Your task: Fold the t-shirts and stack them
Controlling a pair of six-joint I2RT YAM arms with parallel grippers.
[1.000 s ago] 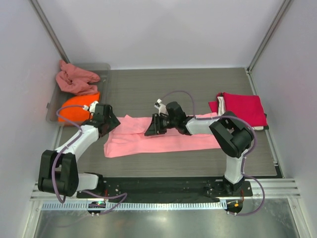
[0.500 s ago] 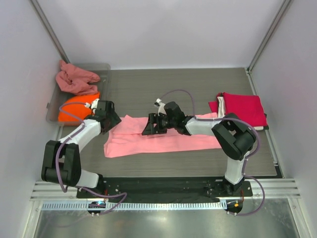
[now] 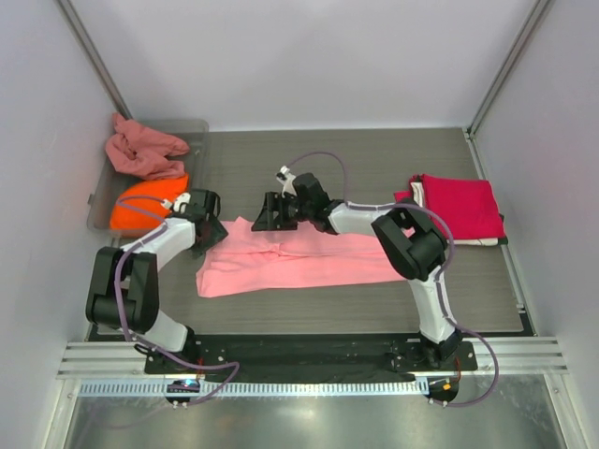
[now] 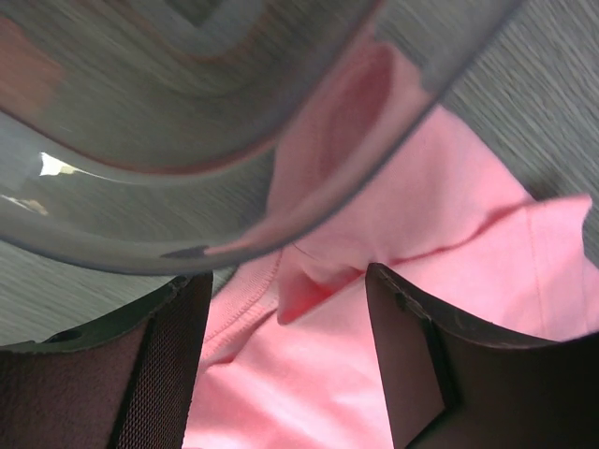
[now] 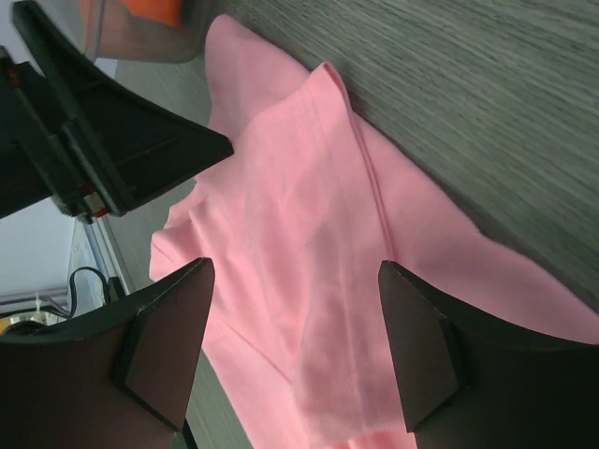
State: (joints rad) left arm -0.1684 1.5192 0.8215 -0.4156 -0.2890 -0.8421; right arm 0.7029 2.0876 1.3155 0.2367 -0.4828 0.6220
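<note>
The light pink t-shirt [image 3: 309,262] lies spread lengthwise on the surface [image 3: 374,159], mostly flat but bunched into a few creases at the end nearer the left arm. The left end effector [image 3: 206,232] is low over that bunched corner, fingers parted, and its wrist view shows a fold of hem and seam between them with nothing pinched. The right end effector [image 3: 267,213] hangs at the shirt's far edge, about a third of the way along from the same end, likewise released, with smooth cloth showing between its spread fingers. Beyond the shirt's bunched end sits the grey tray [image 3: 201,131], holding the orange t-shirt [image 3: 140,208] and the dusty rose t-shirt [image 3: 140,154]. Past the shirt's opposite end the crimson red t-shirt [image 3: 459,206] tops a folded pile. The main risk, as I judge it, is at the bunched corner, where the tray's rim fills much of the left wrist view. A closing or lifting move could catch the plastic wall and shove the tray. The fingers could also take only the top fold of the crease, so the layers part when lifted. If the two grips land at uneven places along the far edge, the fold would likely come out skewed and drag the shirt across the surface.
</note>
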